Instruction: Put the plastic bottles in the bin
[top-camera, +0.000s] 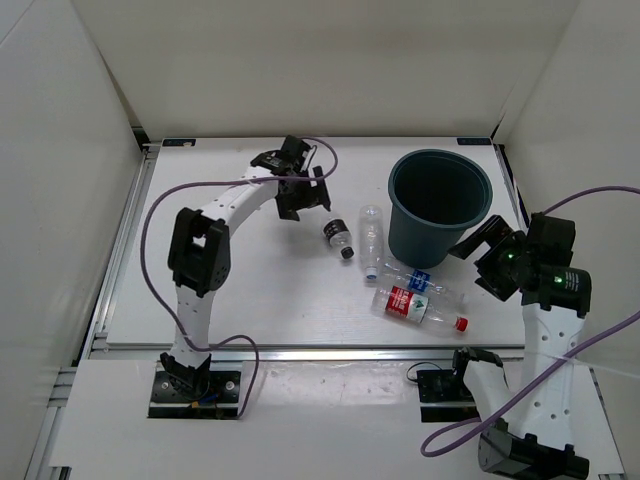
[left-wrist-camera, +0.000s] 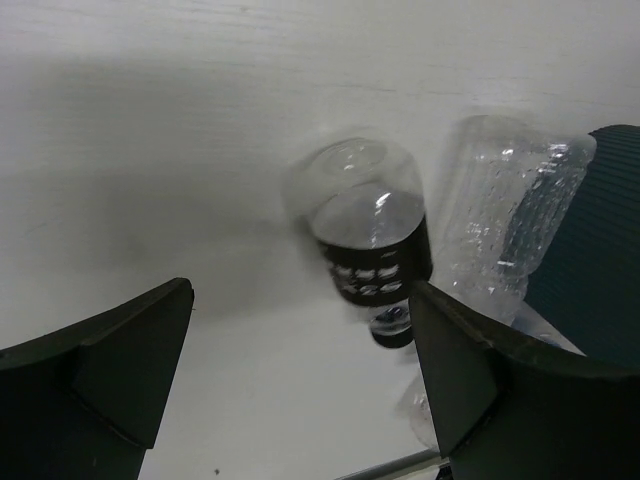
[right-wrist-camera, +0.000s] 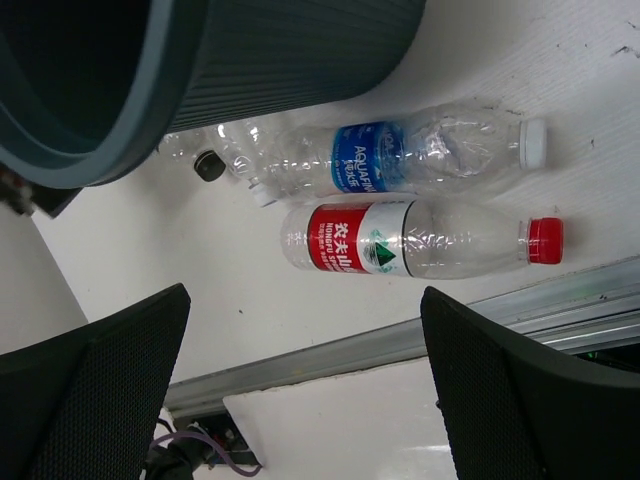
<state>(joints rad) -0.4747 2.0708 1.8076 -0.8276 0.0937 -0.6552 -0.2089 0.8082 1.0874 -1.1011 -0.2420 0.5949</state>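
Four plastic bottles lie on the white table beside the bin (top-camera: 432, 236). The black-labelled bottle (top-camera: 339, 237) and the unlabelled bottle (top-camera: 371, 238) lie left of the bin. The blue-labelled bottle (top-camera: 420, 282) and the red-labelled bottle (top-camera: 415, 305) lie in front of it. My left gripper (top-camera: 303, 203) hangs open just behind the black-labelled bottle (left-wrist-camera: 370, 245), holding nothing; the unlabelled bottle (left-wrist-camera: 505, 220) is to its right. My right gripper (top-camera: 478, 258) is open and empty above the table, near the red-labelled bottle (right-wrist-camera: 400, 240) and blue-labelled bottle (right-wrist-camera: 400, 155), with the bin (right-wrist-camera: 300, 50) beyond.
White walls enclose the table at the back and on both sides. A metal rail (right-wrist-camera: 400, 340) runs along the table's front edge. Purple cables (top-camera: 200, 185) trail from both arms.
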